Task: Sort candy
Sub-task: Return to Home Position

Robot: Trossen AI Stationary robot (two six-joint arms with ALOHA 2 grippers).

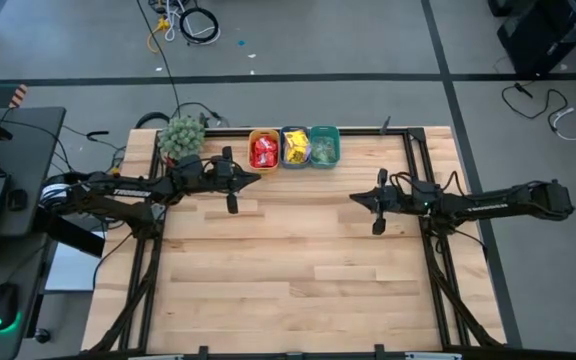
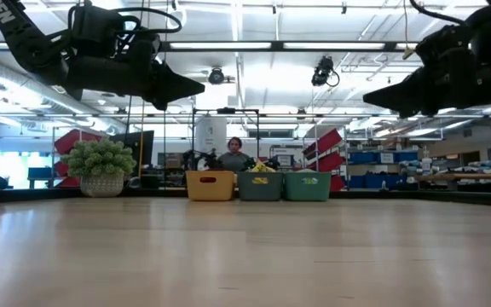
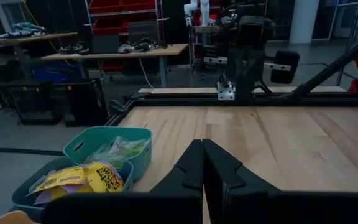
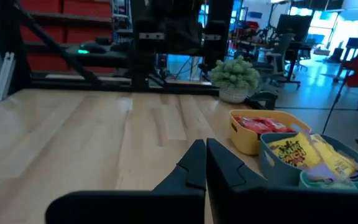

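White letters ending in "SEN" show on the left arm (image 2: 7, 21) in the low view. The high view has white lettering along both arms, too small to read. The yellow candy (image 3: 79, 177) carries dark print that I cannot make out. All the candy lies in three bins set in a row at the far edge of the worktop (image 1: 298, 270). The yellow candy fills the blue bin (image 1: 295, 130). The red candy (image 1: 263, 152) lies in the orange bin (image 1: 251, 150), which touches the blue bin on the side toward the plant (image 1: 181, 135). The pale green candy (image 1: 323, 150) lies in the teal bin (image 1: 338, 146), touching the blue bin's other side. From worktop height the bin walls hide nearly all of it: only a bit of yellow peeks above the blue bin, and a person (image 2: 234, 153) sits beyond it in the room. The left hand (image 1: 256, 179) hovers near the blue bin, in front of it on the orange bin's side, its fingers pressed together on nothing. The right hand (image 1: 353, 198) hovers farther from the blue bin on the teal bin's side, likewise closed and empty. The wrist views show the fingers meeting. The left wrist view cuts the orange bin down to a corner.
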